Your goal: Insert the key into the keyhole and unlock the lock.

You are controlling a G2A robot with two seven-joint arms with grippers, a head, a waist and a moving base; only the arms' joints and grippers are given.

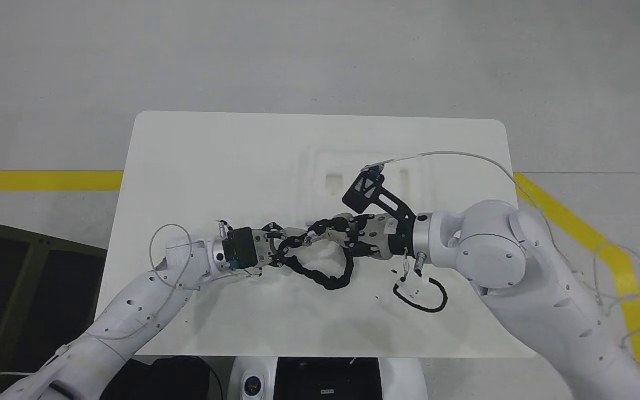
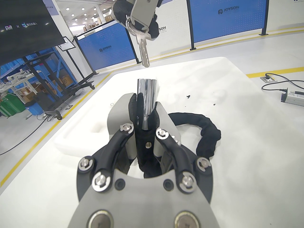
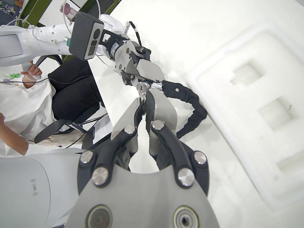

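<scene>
Left gripper [image 2: 143, 106] pinches the lock [image 2: 147, 91] by its chrome cylinder. Just beyond its fingertips hangs the key [image 2: 143, 50] — tip near the lock's end, not touching. Right gripper [image 3: 144, 105] is pressed together on the key's head. Black sleeved chain [image 2: 209, 131] loops from the lock above the table [image 2: 237, 157].

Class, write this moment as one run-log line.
left gripper: shut on lock | right gripper: shut on key | key: tip just off keyhole, not inserted

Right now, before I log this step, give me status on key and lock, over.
Left gripper shut on lock. Right gripper shut on key, tip just short of keyhole, not inserted. Path between them clear.
</scene>
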